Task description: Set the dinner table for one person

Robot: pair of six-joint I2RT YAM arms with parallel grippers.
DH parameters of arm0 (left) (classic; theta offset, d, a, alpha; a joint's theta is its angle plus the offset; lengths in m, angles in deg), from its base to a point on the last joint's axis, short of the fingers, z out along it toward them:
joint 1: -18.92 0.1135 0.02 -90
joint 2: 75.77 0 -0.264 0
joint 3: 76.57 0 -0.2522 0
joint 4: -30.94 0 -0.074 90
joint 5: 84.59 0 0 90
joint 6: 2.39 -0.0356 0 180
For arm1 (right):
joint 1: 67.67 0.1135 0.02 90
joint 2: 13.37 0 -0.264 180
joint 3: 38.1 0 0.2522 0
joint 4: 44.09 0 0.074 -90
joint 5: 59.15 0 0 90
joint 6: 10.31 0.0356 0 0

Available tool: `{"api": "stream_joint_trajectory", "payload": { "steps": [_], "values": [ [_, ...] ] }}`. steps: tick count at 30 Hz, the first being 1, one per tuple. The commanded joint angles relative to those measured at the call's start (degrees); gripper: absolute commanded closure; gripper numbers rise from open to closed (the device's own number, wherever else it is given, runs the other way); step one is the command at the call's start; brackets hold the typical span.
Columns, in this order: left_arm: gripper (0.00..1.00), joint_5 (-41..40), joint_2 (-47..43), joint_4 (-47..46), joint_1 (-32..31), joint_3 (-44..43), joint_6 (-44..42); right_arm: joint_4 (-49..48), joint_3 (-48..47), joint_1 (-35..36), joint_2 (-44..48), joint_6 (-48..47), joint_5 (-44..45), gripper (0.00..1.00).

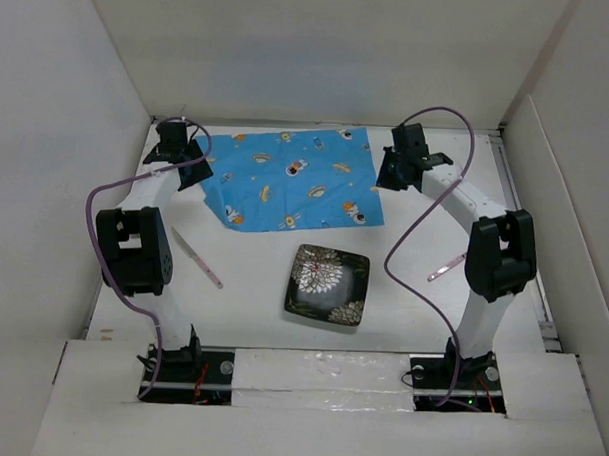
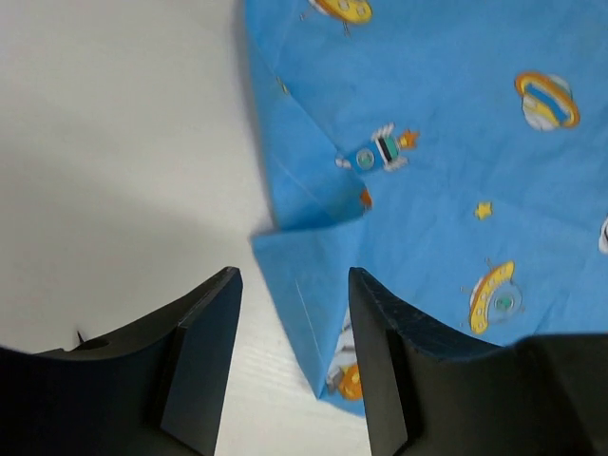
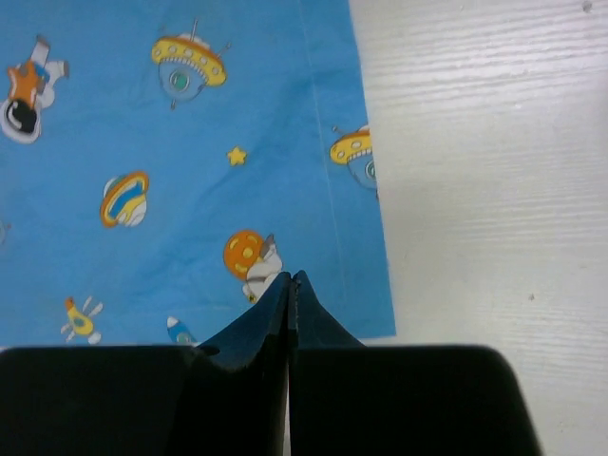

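Observation:
The dinner table (image 1: 251, 321) is a matte white surface with upright white panels around it. A blue cartoon-print cloth mat (image 1: 291, 178) lies at its far middle, and its left edge is folded over. My left gripper (image 1: 193, 171) is open at that left edge. In the left wrist view the gripper (image 2: 293, 277) straddles the folded cloth corner (image 2: 304, 275). My right gripper (image 1: 389, 175) is shut over the mat's right near corner. In the right wrist view its tips (image 3: 292, 277) meet just above the cloth (image 3: 190, 142), with nothing seen between them.
A dark square plate (image 1: 328, 284) with white flowers lies in the middle of the table. A pink-handled knife (image 1: 196, 256) lies left of it. Another pink utensil (image 1: 446, 267) lies on the right, partly behind the right arm.

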Motion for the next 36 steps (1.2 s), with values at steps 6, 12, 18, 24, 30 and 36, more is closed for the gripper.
{"api": "stream_joint_trajectory", "payload": {
  "steps": [6, 12, 18, 24, 30, 36],
  "values": [
    [0.52, -2.8, -3.5, 0.0, -1.0, 7.6, -1.9, -6.0, 14.8, 0.3, 7.3, 3.0, -0.7, 0.56],
    [0.53, -1.6, 2.0, 1.0, -1.0, 4.5, -2.3, -6.0, 17.5, 0.8, 8.6, 2.7, -1.0, 0.55],
    [0.54, 1.2, 7.6, 1.2, -2.1, 2.0, -2.6, -6.4, 19.7, 1.9, 8.6, 3.0, -1.1, 0.55],
    [0.61, 0.2, 9.4, 0.9, -2.6, 1.6, -2.3, -6.4, 20.9, 1.9, 7.8, 3.2, -0.5, 0.54],
    [0.77, 0.1, 10.6, 1.1, -2.6, 0.3, -2.0, -6.5, 20.9, 0.8, 7.2, 3.3, -0.5, 0.54],
    [0.99, -1.7, 9.2, 1.3, -2.6, 0.2, -1.9, -6.7, 21.0, 0.3, 7.3, 3.3, 0.0, 0.54]
  ]
}}
